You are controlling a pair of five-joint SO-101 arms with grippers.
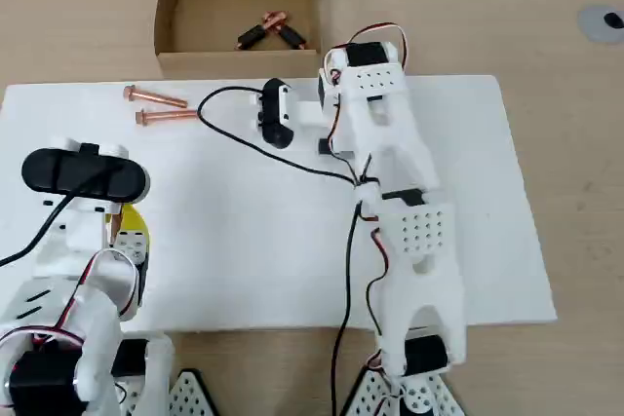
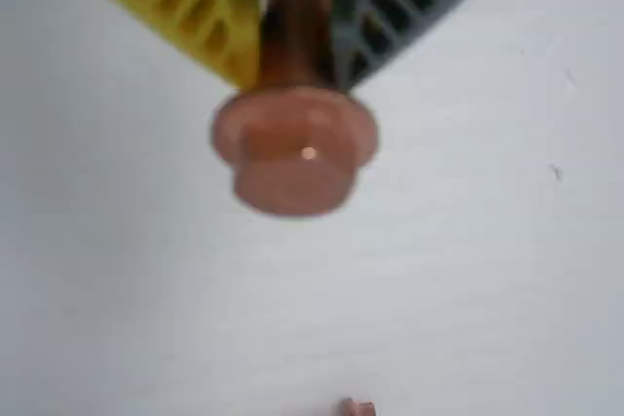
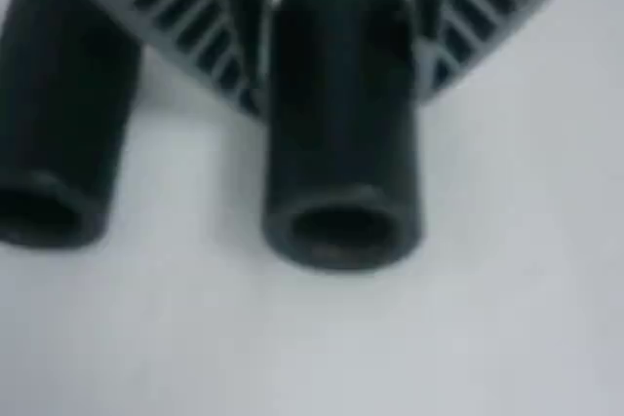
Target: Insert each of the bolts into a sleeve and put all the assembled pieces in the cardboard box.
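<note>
Pinching bolt [image 2: 294, 148] head-out, L gripper [image 2: 295, 65] sits lower left in high view; R gripper [image 3: 338, 85] clamps sleeve [image 3: 341, 133], open bore outward, upper centre by box [image 1: 175, 17]. Judged: both held so shank meets bore.

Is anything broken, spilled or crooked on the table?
Nothing looks broken or spilled. Two finished pieces lie crossed inside the cardboard box, two bolts lie neatly on the white board, the left gripper holds a bolt and the right gripper a sleeve.
</note>
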